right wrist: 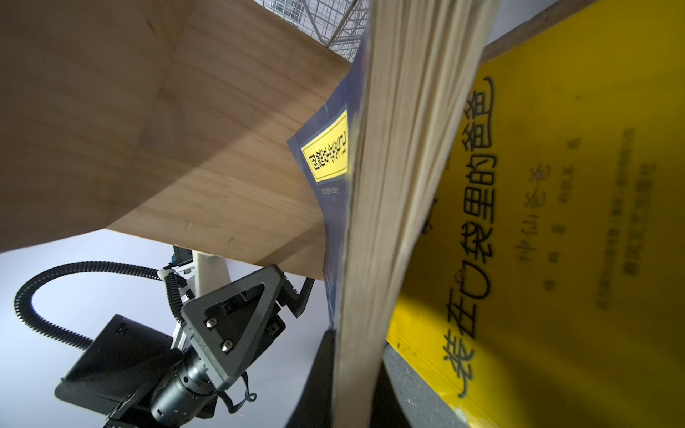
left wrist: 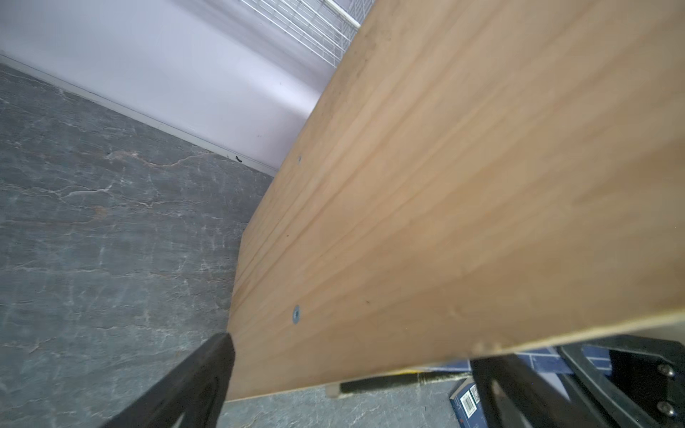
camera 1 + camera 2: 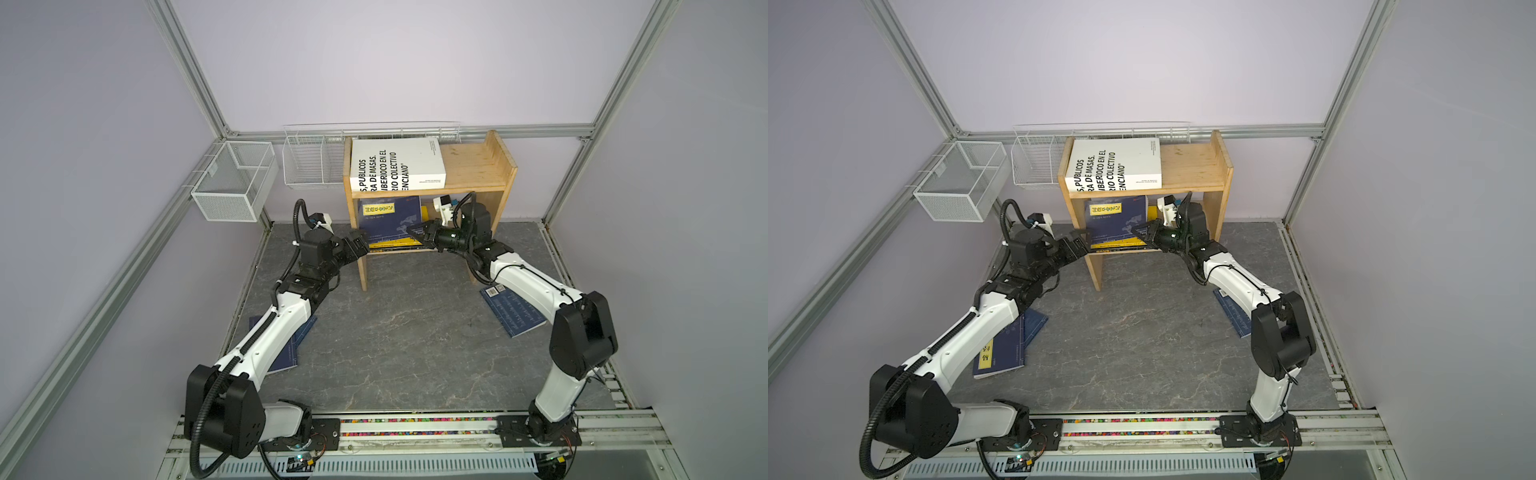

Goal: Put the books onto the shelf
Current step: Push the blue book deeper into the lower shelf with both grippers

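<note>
The right gripper [image 3: 417, 233] is clamped shut on a navy yellow-labelled book [image 3: 388, 220] leaning on the lower tier of the pine shelf [image 3: 478, 166]. The left gripper [image 3: 358, 244] gapes wide, straddling that shelf's left side panel. A yellow book [image 1: 556, 222] beside the navy one is largely hidden in both top views.

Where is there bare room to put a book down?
Upper tier of the shelf: bare from the white book to the right side panel. Table: bare in the middle, between the left navy book and the right navy book. Crowded: the lower tier, with the held navy book, the right gripper, and the left gripper at its side panel.
</note>
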`<act>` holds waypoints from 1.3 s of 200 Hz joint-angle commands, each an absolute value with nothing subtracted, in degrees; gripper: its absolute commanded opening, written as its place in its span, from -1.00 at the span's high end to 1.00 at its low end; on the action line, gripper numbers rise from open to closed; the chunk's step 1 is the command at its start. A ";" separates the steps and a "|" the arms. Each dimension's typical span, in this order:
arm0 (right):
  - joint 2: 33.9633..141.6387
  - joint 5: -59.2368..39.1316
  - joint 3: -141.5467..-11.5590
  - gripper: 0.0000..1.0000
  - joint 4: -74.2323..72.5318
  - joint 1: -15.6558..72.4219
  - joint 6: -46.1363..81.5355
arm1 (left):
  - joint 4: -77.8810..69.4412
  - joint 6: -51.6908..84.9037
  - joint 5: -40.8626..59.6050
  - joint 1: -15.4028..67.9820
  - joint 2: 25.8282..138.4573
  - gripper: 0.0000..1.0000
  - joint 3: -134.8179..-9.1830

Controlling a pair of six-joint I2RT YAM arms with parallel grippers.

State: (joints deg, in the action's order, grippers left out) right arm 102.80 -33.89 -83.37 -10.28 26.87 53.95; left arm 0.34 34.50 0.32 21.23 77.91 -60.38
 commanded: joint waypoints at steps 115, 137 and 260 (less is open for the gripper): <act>105.28 -30.75 -85.60 0.68 -5.77 26.96 51.21 | -1.35 40.95 -16.86 24.82 83.94 -0.96 -56.64; 103.87 -27.13 -86.31 0.35 -3.17 26.98 49.35 | -1.39 41.38 -16.96 24.87 83.58 -0.96 -56.27; 97.20 -7.91 -89.21 0.00 10.61 27.79 37.90 | -5.95 41.29 -13.19 24.83 79.20 -0.97 -54.98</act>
